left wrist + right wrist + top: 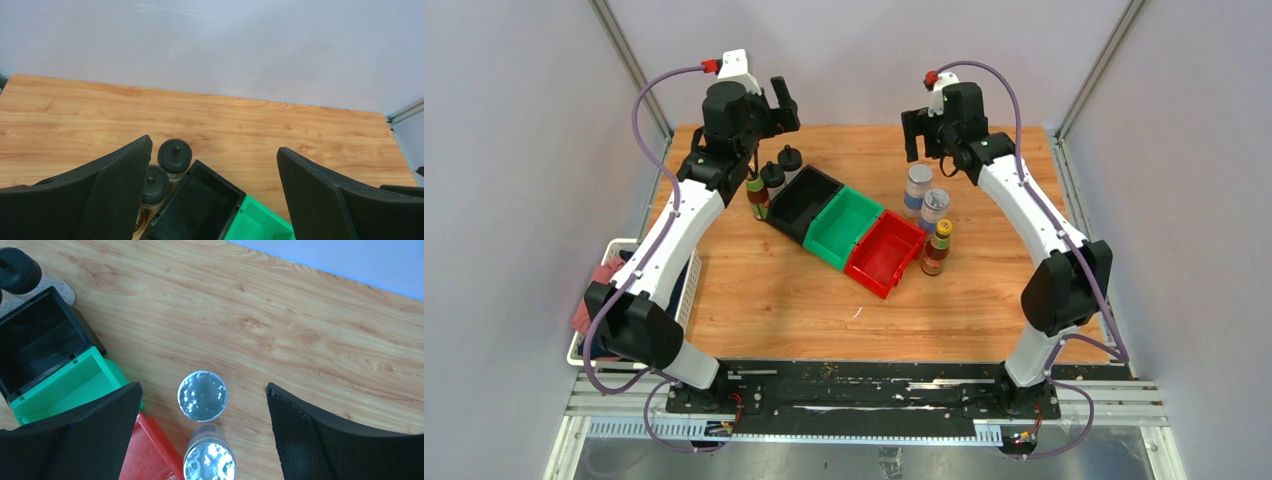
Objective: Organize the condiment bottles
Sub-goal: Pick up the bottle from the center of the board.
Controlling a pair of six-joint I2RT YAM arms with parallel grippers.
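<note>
Two squat clear bottles with black caps point(790, 158) point(772, 175) and a dark brown bottle point(757, 197) stand left of the black bin point(804, 202). Two silver-lidded shakers point(918, 187) point(934, 207) and a dark brown bottle with a yellow cap point(938, 246) stand right of the red bin point(886, 252). My left gripper point(776, 108) is open and empty, high above the black-capped bottles point(175, 155) point(155, 183). My right gripper point(921, 138) is open and empty, above the shakers point(202, 395) point(209, 461).
The black, green point(844, 227) and red bins sit in a diagonal row mid-table, all empty. They also show in the wrist views: black point(222, 179), green point(260, 225), red point(150, 450). A white basket with a red cloth point(599, 290) hangs off the table's left edge.
</note>
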